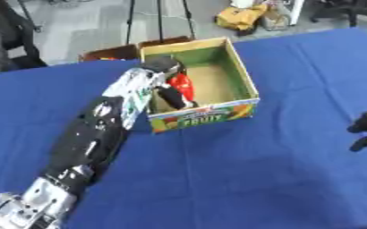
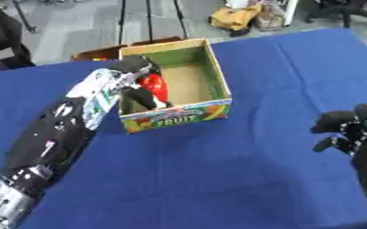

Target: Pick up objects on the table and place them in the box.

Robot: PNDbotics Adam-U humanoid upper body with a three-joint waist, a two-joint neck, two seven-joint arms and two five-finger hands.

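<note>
Left hand (image 1: 169,82) holds red object (image 1: 183,85) inside the box (image 1: 241,76).

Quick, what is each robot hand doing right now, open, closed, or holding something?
Left robot hand: inside the box, fingers curled round a red object.
Right robot hand: over the blue table near the right edge, fingers curled, holding nothing.

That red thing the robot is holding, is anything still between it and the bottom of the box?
Nothing visible. The left hand already reaches over the near-left wall of the box, its fingers curled round the red object inside the opening. The brown floor beneath and beside it looks bare. The right hand waits off to the right, apart from the box.
</note>
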